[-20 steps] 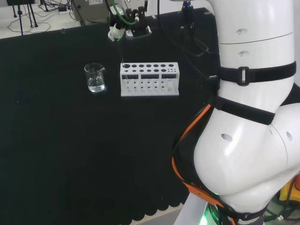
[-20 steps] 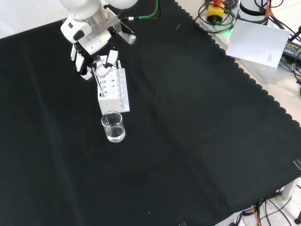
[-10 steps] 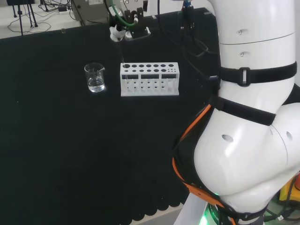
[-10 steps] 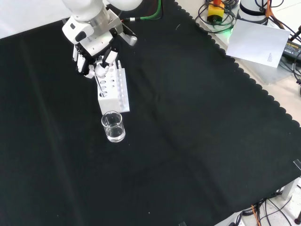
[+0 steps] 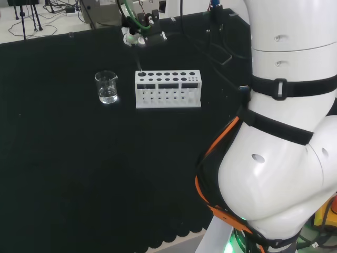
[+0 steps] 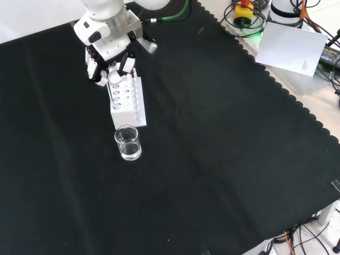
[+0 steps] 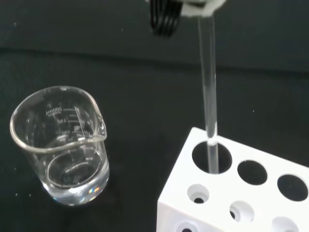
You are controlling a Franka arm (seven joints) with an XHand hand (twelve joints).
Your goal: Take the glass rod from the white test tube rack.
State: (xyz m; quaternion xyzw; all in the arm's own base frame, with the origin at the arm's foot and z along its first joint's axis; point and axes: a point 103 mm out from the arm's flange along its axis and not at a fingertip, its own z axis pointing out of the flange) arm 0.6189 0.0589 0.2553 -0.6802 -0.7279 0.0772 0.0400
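Even, bright overhead light falls on the matte black cloth [image 6: 212,133], which gives almost no shadow. Soft highlights sit on the white arm [image 5: 284,158]. In the wrist view the beaker [image 7: 60,145] glints sharply, while the hand [image 7: 203,7] is blurred.

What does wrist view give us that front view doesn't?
Wrist view: the glass rod clearly, its lower end inside an end hole of the white test tube rack, and print on the beaker. Front view: the whole hand over the rack's far end, fingers curled, plus the bench edge. Both: rack and beaker side by side on black cloth.
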